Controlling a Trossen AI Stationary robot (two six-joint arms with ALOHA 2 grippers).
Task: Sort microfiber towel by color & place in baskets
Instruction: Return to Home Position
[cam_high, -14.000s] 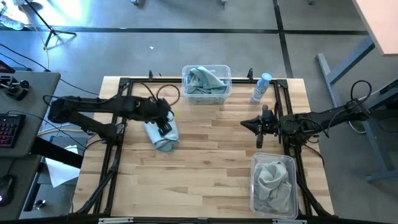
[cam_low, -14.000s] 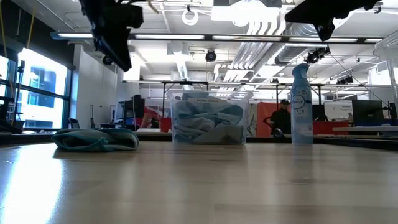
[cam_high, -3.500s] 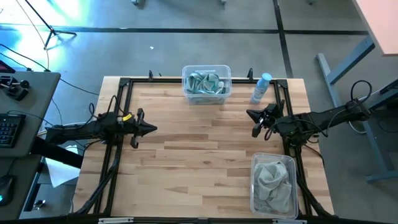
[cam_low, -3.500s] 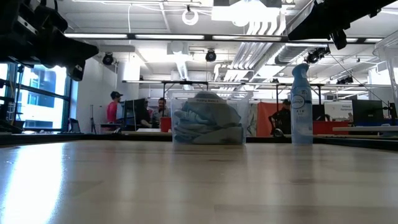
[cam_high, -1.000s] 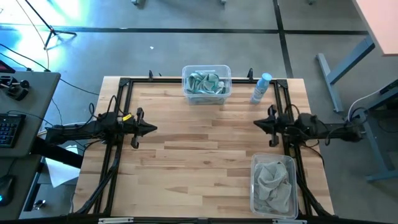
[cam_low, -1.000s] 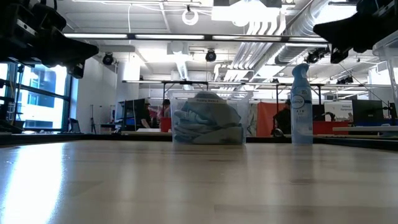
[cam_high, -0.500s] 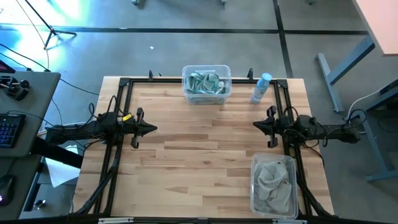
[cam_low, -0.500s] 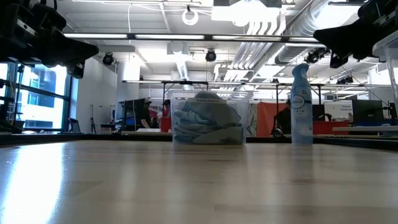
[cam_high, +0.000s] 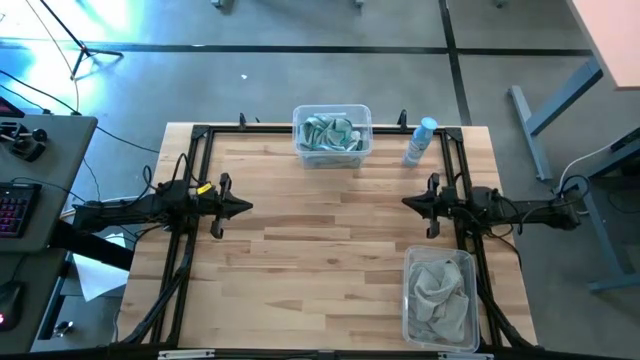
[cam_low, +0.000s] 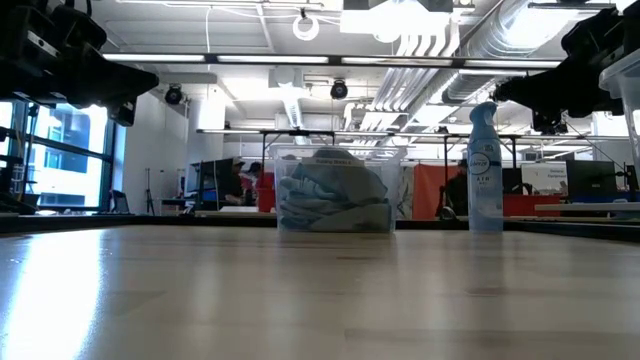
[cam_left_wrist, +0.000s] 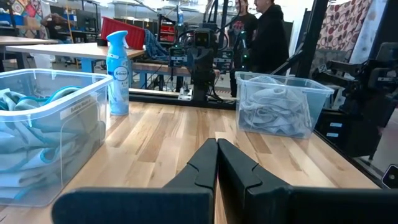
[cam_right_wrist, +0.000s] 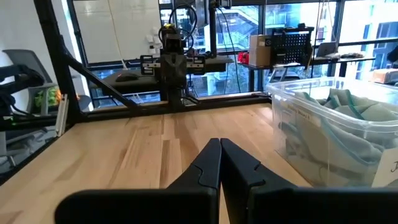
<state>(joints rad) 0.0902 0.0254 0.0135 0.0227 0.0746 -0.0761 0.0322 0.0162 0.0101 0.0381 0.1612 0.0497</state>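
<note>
Here, shows a wooden table (cam_high: 330, 250) ringed by a black metal frame (cam_high: 225, 128), read as a clock face in the high view.

At 12 o'clock, against the far edge: a clear plastic basket (cam_high: 332, 108) holding pale teal-blue microfiber towels (cam_high: 330, 133), bunched up to about the rim.

At about 5 o'clock, in the near right corner: a second clear basket (cam_high: 440, 250) holding light grey microfiber towels (cam_high: 438, 290), crumpled in a heap.

At 1 o'clock, just beside the frame's far right post and apart from the teal-filled basket: a white-blue spray bottle (cam_high: 420, 142), upright in the low view.

At 9 o'clock: left gripper (cam_high: 247, 207), above the table's left edge, pointing toward 3 o'clock. Fingers (cam_left_wrist: 202, 165) pressed together in the left wrist view, clamped on nothing.

At 3 o'clock: right gripper (cam_high: 405, 203), beside the right frame rail, pointing toward 9 o'clock and facing the left gripper across the boards. Fingers (cam_right_wrist: 205, 165) likewise pressed together, clamped on nothing.

Both grippers well apart from the baskets and raised off the tabletop in the low view.

Beyond the table, in the left wrist view: people (cam_left_wrist: 268, 34) standing in the room behind.
</note>
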